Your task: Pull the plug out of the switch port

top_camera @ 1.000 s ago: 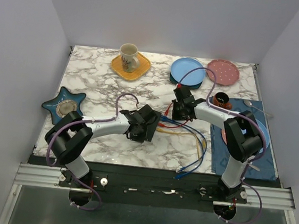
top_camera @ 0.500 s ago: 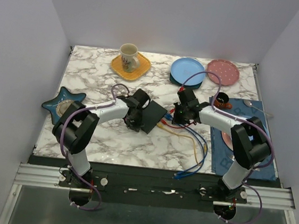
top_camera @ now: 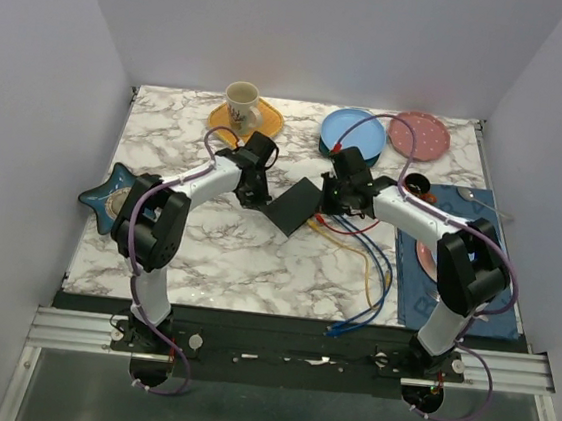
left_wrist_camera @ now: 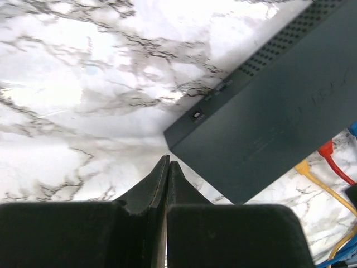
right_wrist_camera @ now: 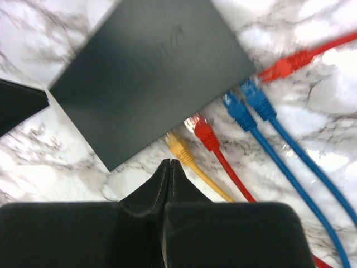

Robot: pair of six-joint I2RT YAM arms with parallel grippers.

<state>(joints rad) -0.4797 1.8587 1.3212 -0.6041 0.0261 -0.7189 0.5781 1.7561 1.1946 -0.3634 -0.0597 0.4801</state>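
Note:
The flat black switch box (top_camera: 293, 207) lies turned at an angle mid-table. Yellow (right_wrist_camera: 178, 146), red (right_wrist_camera: 204, 133) and two blue plugs (right_wrist_camera: 239, 109) sit along its long port edge. Another red plug (right_wrist_camera: 285, 67) lies by the corner. I cannot tell which are seated. My left gripper (top_camera: 254, 188) is shut and empty just left of the box, its tips (left_wrist_camera: 168, 158) near the box corner (left_wrist_camera: 279, 106). My right gripper (top_camera: 334, 198) is shut and empty, its tips (right_wrist_camera: 170, 162) just short of the yellow plug.
Cables (top_camera: 371, 265) trail from the box to the front right. A mug (top_camera: 240, 104) on a yellow plate, a blue plate (top_camera: 352, 133) and a pink plate (top_camera: 419, 135) stand at the back. There is a star dish (top_camera: 120, 197) at the left and a blue mat (top_camera: 451, 264) with a small cup (top_camera: 416, 188) at the right.
The box has slid back and to the right and turned. My left gripper came off it and moved to the back left. My right gripper shifted slightly back.

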